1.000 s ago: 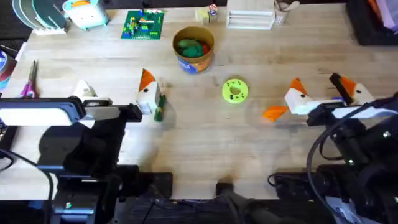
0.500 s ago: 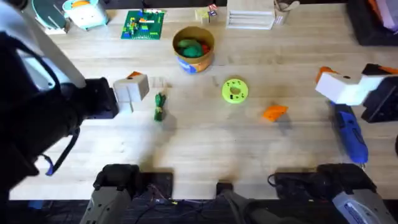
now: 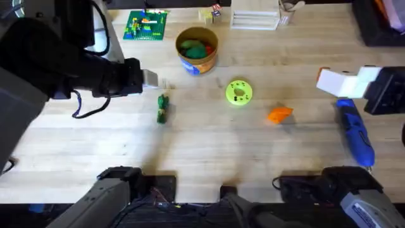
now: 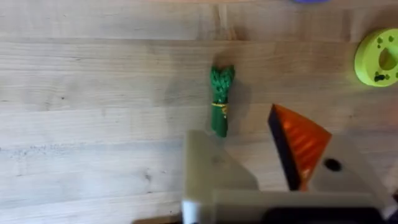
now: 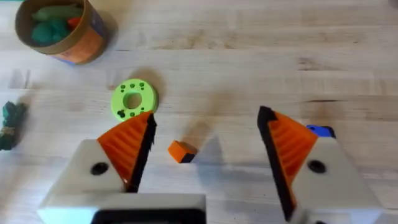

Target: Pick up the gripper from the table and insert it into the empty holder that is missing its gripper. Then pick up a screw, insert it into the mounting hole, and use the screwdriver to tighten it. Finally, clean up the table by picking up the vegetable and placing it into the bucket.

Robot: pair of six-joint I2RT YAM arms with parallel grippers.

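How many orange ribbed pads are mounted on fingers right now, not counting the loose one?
3: two on the right gripper, one on the left gripper; its other finger is bare white.

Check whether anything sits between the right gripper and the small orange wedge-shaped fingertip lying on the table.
Nothing visible does. In the right wrist view the small orange wedge fingertip lies on bare wood between the open right gripper's orange pads.

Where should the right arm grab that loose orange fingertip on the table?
Come straight down on the fingertip, closing across its narrow width, not its length. It lies flat and alone on bare wood, between the green disc and the screwdriver.
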